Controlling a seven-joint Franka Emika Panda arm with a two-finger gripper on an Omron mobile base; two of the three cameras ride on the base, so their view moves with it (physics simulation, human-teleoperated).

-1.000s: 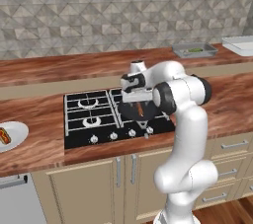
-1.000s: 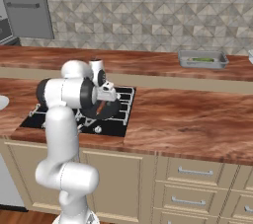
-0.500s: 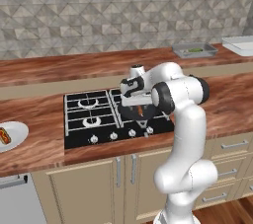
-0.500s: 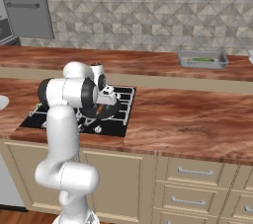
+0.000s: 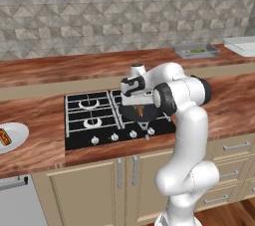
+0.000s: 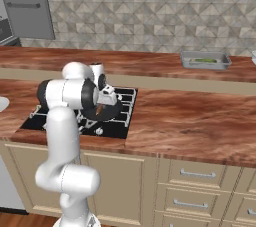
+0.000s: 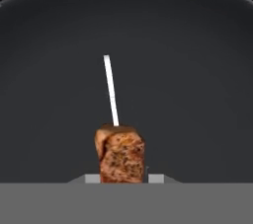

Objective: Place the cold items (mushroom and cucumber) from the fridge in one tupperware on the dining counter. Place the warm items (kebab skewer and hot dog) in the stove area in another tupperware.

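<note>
Kebab skewer point(image 7: 120, 155) pinched in shut gripper point(image 5: 141, 112), over pan point(image 7: 197, 94).

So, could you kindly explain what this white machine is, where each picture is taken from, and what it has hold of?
It is a white robot arm on a driving base in a simulated kitchen. Two pictures come from cameras on the base, behind the arm to its left and right. The third looks along the gripper itself. The arm reaches down over a black stove set in a wood counter, into a dark pan. The gripper is shut on the kebab skewer, brown meat on a pale stick. A plate with the hot dog sits at the far left, a grey tray farther back.
</note>
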